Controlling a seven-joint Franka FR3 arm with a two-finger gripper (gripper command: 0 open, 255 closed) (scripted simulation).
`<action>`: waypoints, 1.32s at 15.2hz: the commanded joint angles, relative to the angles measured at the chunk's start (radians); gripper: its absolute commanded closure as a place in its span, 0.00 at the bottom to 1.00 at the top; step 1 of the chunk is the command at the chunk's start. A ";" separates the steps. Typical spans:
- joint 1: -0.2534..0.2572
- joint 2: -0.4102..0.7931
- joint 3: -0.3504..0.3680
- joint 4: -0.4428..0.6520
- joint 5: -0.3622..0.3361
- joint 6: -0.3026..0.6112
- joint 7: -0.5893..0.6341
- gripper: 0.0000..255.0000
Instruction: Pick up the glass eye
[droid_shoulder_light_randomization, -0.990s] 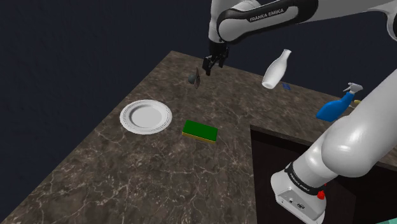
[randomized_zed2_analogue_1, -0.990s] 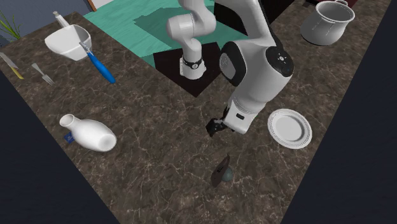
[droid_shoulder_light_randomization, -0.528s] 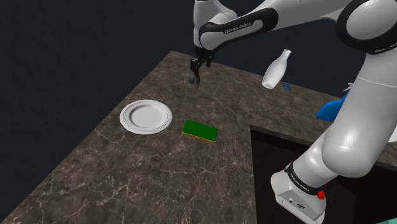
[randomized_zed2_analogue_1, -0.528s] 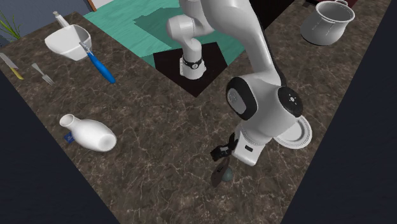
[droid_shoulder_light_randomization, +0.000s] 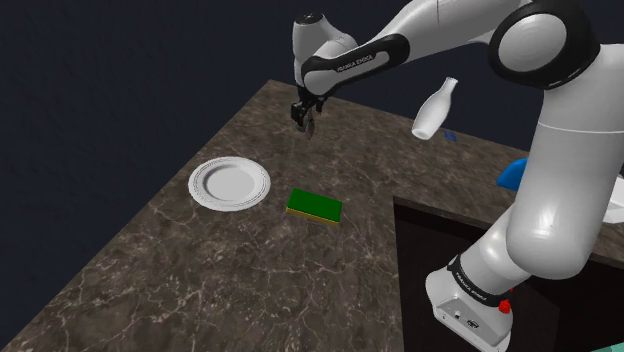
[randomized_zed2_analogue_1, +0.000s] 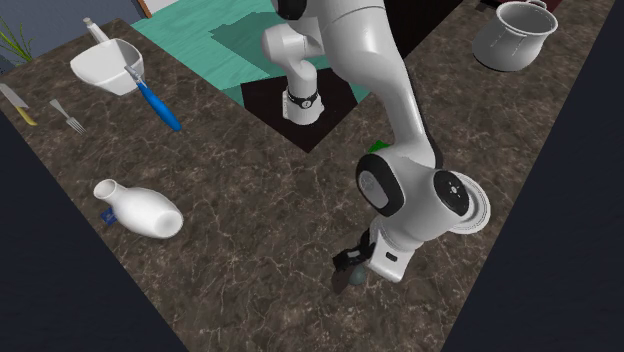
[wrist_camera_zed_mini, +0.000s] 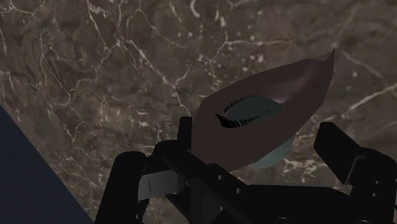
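So the gripper (wrist_camera_zed_mini: 230, 145) sits right down over the glass eye (wrist_camera_zed_mini: 257, 124). Its two black fingers (wrist_camera_zed_mini: 130, 181) stand apart, one on each side, and as far as the wrist view shows, neither one is pressing on it. The eye is basically a pointy almond: a mauve-brown lid shell with dark lashes and a pale blue-grey ball peeking out, face up toward the hand. Its long axis runs slantwise across the gap between the fingers, not square to them. The sharp tip reaches out past the fingertips and aims inward over the bench (wrist_camera_zed_mini: 83, 57). The blunt end sits back under the hand, on the side where the bench edge cuts by, with flat dark blue beyond it.

In the second exterior view the eye (randomized_zed2_analogue_1: 346, 280) lies on the dark marbled bench just under the gripper (randomized_zed2_analogue_1: 350, 263). It's near the edge at that view's bottom, so room is tight there and wide open toward the stand.

In the shoulder view the gripper (droid_shoulder_light_randomization: 304, 114) hangs near the bench's far corner, with bare stone around it. A green sponge (droid_shoulder_light_randomization: 315, 205) and a white plate (droid_shoulder_light_randomization: 230, 184) sit well apart from it, nearer the camera. A white bottle (droid_shoulder_light_randomization: 436, 108) lies off to that view's right. Farthest off, in the second exterior view, stands a white pot (randomized_zed2_analogue_1: 512, 35).
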 joint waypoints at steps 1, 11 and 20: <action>0.001 0.014 -0.002 -0.007 -0.006 0.020 0.010 0.00; 0.002 0.020 -0.003 -0.007 -0.008 0.025 0.014 1.00; 0.000 -0.021 0.004 0.015 0.009 -0.033 -0.015 1.00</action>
